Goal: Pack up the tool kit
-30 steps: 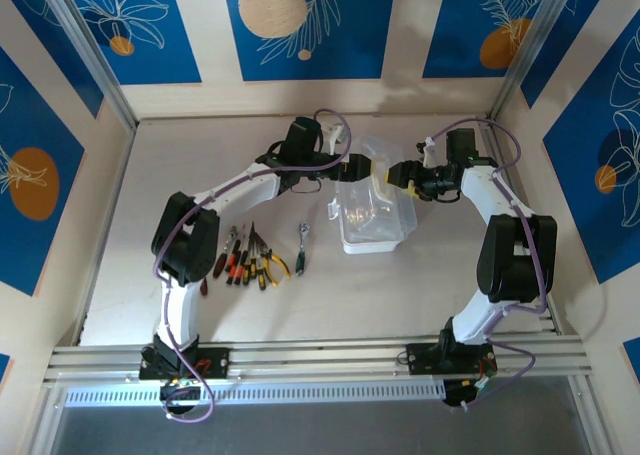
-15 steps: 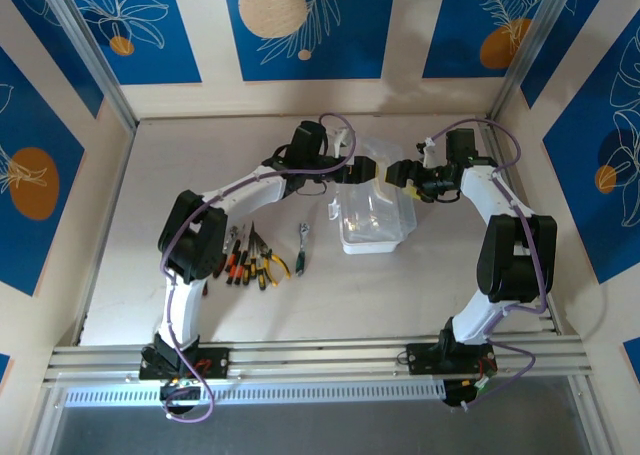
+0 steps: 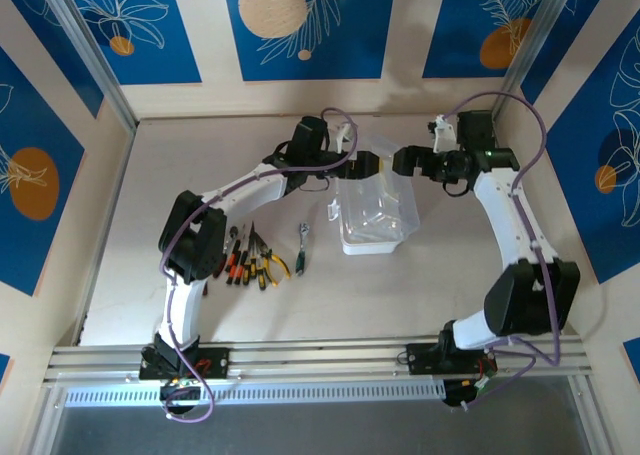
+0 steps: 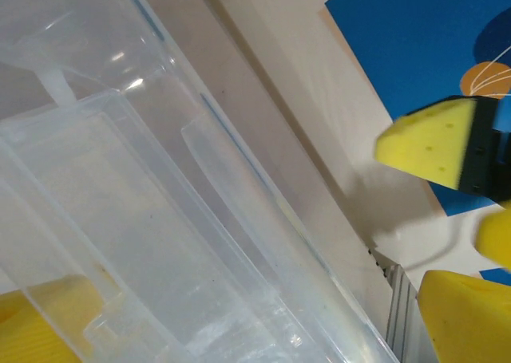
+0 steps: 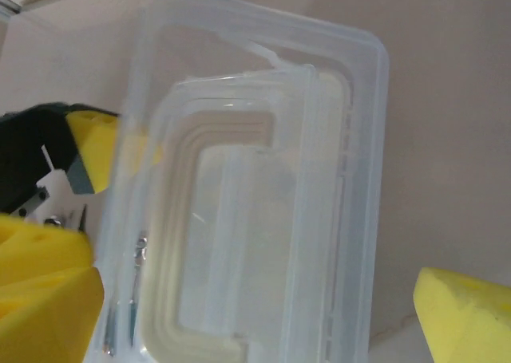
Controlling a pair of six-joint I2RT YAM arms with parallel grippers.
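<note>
The translucent white case (image 3: pixel 378 213) lies open at mid-table with its lid (image 3: pixel 385 147) standing up at the back. My left gripper (image 3: pixel 371 163) is open at the lid's left side. In the left wrist view the plastic wall (image 4: pixel 200 219) passes between the yellow pads (image 4: pixel 459 319), one of them seen through the plastic. My right gripper (image 3: pixel 401 162) is open above the case's back edge, and its pads (image 5: pixel 471 319) stand wide on either side of the case (image 5: pixel 255 219). Red, orange and yellow-handled pliers and screwdrivers (image 3: pixel 250 260) and a metal ratchet (image 3: pixel 302 247) lie left of the case.
The metal ratchet outside the case shows through one wall. The table (image 3: pixel 420 295) is walled on three sides by blue-and-cream panels, with an aluminium rail (image 3: pixel 320 357) at the near edge.
The right arm has risen and swung its elbow outward, its gripper shifting slightly back. The left gripper moved right, closer to the lid. The lid now stands more upright.
</note>
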